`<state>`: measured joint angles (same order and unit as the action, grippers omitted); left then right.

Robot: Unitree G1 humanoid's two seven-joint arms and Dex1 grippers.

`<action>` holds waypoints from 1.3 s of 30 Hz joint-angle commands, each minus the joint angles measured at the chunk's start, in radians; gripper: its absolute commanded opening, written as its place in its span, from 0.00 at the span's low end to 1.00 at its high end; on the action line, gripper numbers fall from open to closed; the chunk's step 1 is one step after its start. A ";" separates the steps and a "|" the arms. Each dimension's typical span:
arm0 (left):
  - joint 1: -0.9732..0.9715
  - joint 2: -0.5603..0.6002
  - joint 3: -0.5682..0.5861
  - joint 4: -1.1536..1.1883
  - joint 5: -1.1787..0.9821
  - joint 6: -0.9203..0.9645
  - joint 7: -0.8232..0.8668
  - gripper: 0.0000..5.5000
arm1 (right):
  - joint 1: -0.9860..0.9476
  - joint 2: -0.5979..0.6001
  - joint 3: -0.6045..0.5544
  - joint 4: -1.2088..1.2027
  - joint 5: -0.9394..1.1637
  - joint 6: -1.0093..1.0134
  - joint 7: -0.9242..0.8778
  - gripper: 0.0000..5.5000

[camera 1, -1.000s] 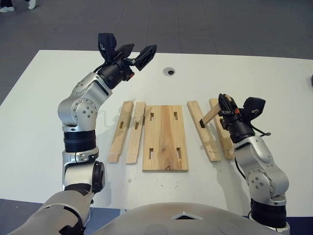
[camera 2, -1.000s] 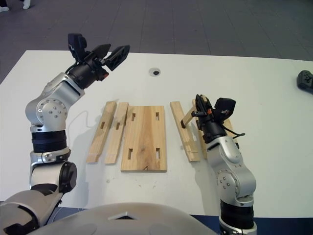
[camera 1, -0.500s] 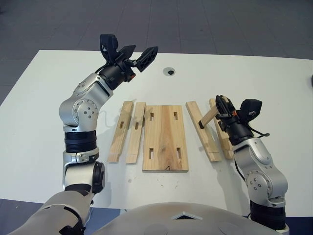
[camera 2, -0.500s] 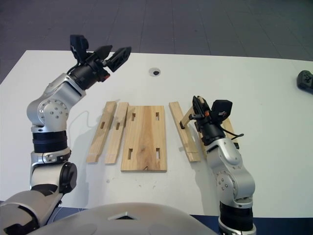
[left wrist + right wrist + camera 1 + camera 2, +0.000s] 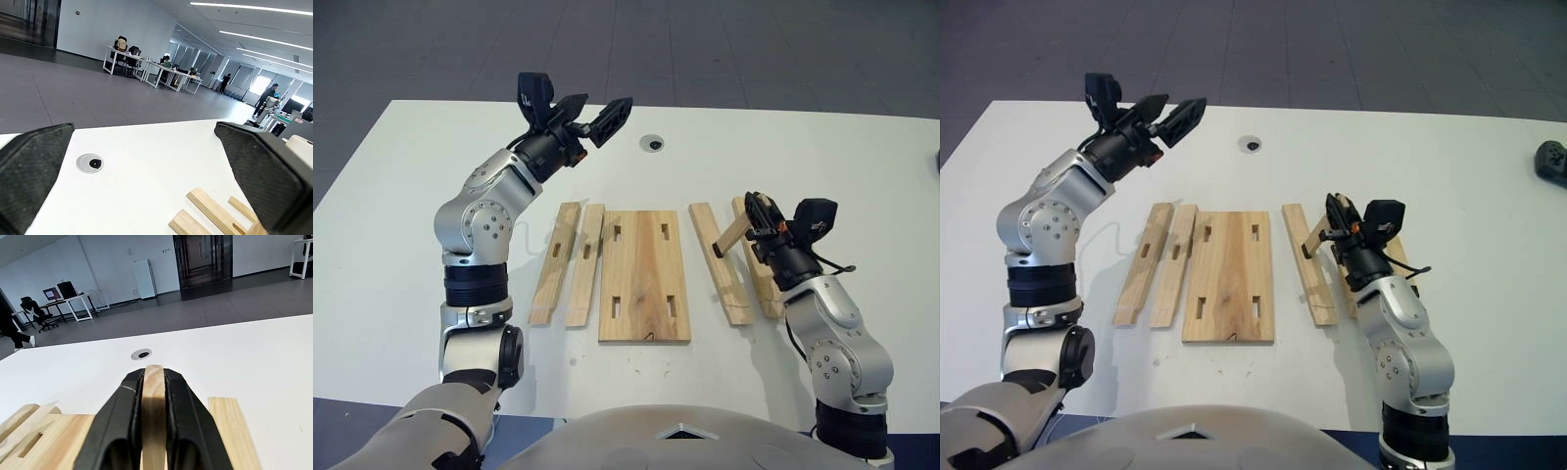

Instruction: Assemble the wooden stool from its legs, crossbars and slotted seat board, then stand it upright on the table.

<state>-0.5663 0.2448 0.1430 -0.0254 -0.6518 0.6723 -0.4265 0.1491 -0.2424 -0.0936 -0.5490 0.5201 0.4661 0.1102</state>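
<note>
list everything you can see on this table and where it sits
seat board: 1, pale wood, four slots, flat mid-table
slotted wooden pieces: 2, pale wood, flat side by side left of the board
long wooden pieces: 2, pale wood, flat right of the board, outer one partly behind the right arm
short bar: 1, pale wood, tilted above the right pieces
grommet: 1, grey and black, set in the table beyond the board
black object: 1, table's right edge, kind unclear
table: 1, white
left tool: 1, black, open, raised
right tool: 1, black, shut on the short bar
</note>
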 commanded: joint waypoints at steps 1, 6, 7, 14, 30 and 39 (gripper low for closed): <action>0.011 -0.006 -0.007 -0.019 0.005 0.004 0.001 0.98 | 0.015 -0.012 0.016 0.063 -0.042 0.007 0.026 0.08; 0.016 -0.008 -0.005 -0.027 0.005 0.004 0.007 0.98 | 0.077 -0.014 0.059 0.093 -0.130 -0.045 0.042 0.08; 0.014 -0.010 -0.006 -0.026 0.006 0.004 0.008 0.98 | 0.109 -0.008 0.074 0.091 -0.149 -0.061 0.040 0.08; 0.017 -0.017 -0.011 -0.026 0.007 0.006 0.008 0.98 | 0.226 0.062 0.111 0.105 -0.214 -0.162 0.006 0.08; 0.027 -0.015 -0.019 -0.023 0.036 -0.003 0.005 0.98 | 0.043 0.035 0.005 0.033 -0.110 -0.014 0.008 0.08; 0.021 -0.011 -0.017 -0.018 0.042 -0.004 -0.004 0.98 | 0.007 0.054 -0.021 0.002 -0.056 0.030 0.012 0.27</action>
<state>-0.5478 0.2273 0.1284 -0.0470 -0.6205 0.6722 -0.4261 0.1895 -0.1996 -0.0843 -0.5293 0.4308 0.4784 0.1244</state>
